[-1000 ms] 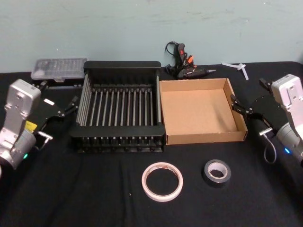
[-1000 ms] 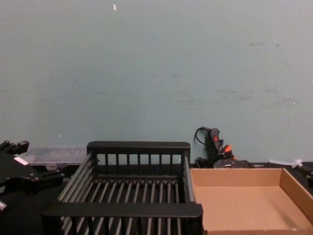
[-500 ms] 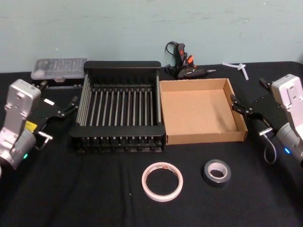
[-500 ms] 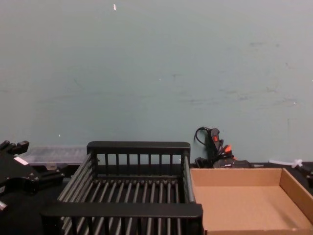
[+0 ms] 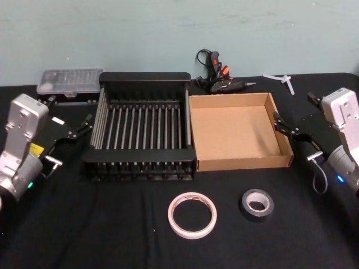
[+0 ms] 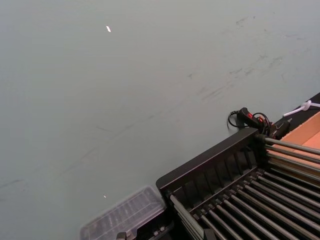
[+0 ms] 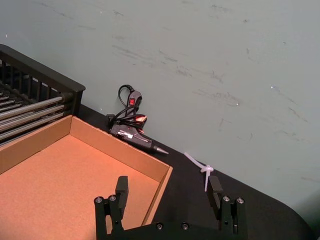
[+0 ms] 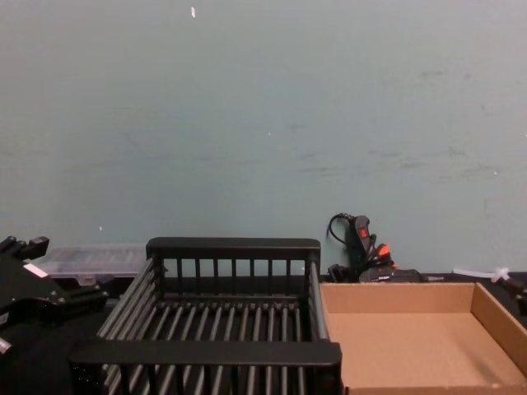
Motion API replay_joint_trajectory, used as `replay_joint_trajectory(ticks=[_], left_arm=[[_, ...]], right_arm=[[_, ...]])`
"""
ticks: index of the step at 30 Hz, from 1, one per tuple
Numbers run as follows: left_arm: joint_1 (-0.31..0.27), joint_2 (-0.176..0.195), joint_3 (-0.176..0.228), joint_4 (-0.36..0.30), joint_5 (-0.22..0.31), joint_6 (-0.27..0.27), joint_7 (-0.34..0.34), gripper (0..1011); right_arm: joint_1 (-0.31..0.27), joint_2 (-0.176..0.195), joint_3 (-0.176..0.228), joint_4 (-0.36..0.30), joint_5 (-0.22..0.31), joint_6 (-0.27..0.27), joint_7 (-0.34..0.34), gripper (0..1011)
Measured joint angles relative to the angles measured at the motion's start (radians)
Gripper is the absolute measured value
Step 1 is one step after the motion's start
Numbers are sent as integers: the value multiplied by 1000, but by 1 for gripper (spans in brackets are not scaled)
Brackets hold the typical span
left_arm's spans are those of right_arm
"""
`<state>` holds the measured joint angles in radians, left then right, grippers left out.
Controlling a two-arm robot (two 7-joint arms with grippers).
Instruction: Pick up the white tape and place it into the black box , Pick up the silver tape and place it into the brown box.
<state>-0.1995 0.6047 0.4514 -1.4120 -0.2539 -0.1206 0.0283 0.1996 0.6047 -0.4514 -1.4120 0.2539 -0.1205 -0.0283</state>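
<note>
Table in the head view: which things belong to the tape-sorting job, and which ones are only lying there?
Belong to the job:
white tape
silver tape
black box
brown box

Only lying there:
clear plastic case, behind the black box's left corner
glue gun, behind the brown box
white plastic piece, far right

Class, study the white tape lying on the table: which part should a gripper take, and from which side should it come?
Grip the band of the white tape from straight above, one finger in its large centre hole and one outside. It lies flat on the table, so its low edge probably gives little hold from the side. The silver tape lies apart to its right, leaving room.
</note>
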Motion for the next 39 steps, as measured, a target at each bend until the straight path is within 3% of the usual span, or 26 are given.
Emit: replay_joint_trajectory(ticks=[12, 18, 31, 39], left_arm=[[0, 0, 0, 0, 0, 0, 0, 1001], [0, 0, 0, 0, 0, 0, 0, 1001], [0, 0, 0, 0, 0, 0, 0, 1001], [0, 0, 0, 0, 0, 0, 0, 1001]], right_arm=[[-14, -10, 27, -15, 7, -4, 23, 1002], [-39, -9, 52, -53, 21, 14, 40, 1002], [-127, 14, 118, -220, 100, 143, 87, 1002], [-192, 35, 149, -333, 133, 282, 101, 1002]])
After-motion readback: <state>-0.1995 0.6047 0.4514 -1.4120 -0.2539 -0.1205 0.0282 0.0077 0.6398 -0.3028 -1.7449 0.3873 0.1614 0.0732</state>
